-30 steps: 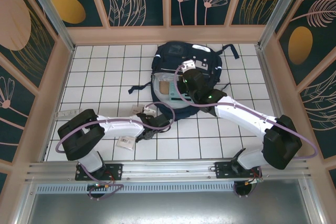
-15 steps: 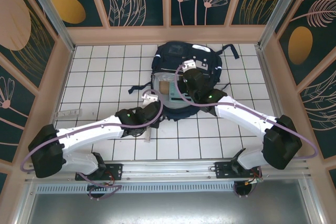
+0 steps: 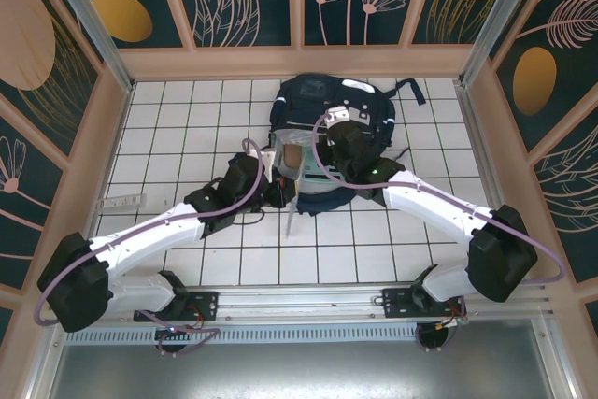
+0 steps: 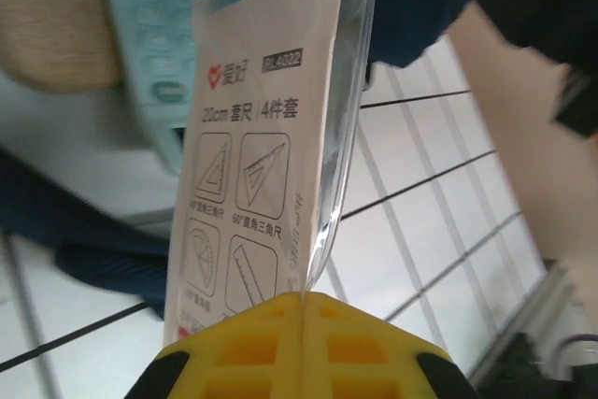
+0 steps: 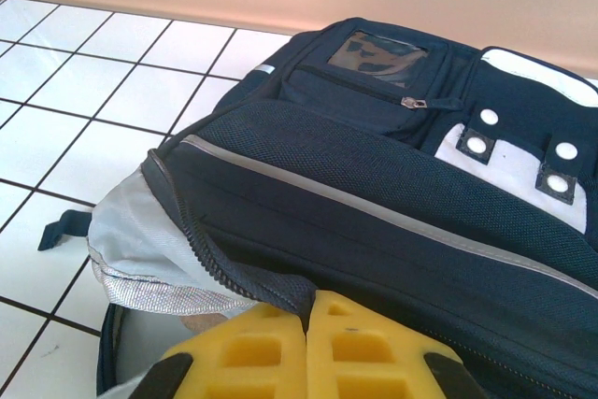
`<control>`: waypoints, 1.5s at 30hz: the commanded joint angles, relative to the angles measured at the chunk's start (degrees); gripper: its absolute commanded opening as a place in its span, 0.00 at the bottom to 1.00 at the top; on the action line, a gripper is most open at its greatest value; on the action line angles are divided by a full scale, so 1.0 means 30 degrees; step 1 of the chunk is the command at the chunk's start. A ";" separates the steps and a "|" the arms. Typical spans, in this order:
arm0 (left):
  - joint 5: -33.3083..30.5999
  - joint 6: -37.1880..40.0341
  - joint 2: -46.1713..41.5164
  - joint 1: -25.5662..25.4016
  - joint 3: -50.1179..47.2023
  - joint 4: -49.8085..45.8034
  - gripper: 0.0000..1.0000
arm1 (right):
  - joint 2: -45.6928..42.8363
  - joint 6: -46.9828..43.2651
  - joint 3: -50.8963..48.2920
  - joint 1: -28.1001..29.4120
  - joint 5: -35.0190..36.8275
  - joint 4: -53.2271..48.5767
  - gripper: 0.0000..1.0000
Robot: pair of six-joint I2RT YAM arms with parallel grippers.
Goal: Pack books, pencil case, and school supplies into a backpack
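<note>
The big navy blue fabric backpack (image 3: 346, 100) lies on the white tiled surface (image 3: 177, 128), with its open mouth facing the arms. The left end effector (image 4: 305, 298) has its yellow fingers shut tight on one end of the long flat white packet with red print (image 4: 257, 128). The packet sits in a clear plastic sleeve and has little pictures of rulers on it. From above, the packet is seen edge on, just in front of the backpack's open mouth. Inside that mouth, on the pale lining, lies the small pale teal calculator (image 4: 154, 35). The soft tan-brown pouch (image 4: 47, 16) lies just beside it, a bit deeper in the backpack. The right end effector (image 5: 306, 310) is at the mouth too. Its yellow fingers are squeezed together on the zip edge of the backpack's top flap. Shiny grey lining (image 5: 140, 254) shows under that edge.
</note>
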 commanded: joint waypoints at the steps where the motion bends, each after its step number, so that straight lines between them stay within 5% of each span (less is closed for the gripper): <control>1: 0.3627 -0.1889 0.0586 0.0958 -0.0866 0.4998 0.00 | -0.0405 0.0514 0.0207 -0.0330 0.0389 0.1041 0.05; 23: 0.4384 -0.4645 0.5696 0.4947 -0.0722 0.6935 0.00 | -0.0354 0.0509 0.0498 -0.0301 0.0214 0.0766 0.05; 31: 0.3580 -0.5056 0.5990 0.5417 -0.0332 0.5615 0.00 | -0.0008 0.0162 0.1237 -0.0305 0.0320 0.0700 0.05; 45: 0.1229 -0.8408 0.7793 0.6345 0.1587 0.8315 0.00 | 0.0426 0.0226 0.1412 0.0050 0.0136 0.0583 0.05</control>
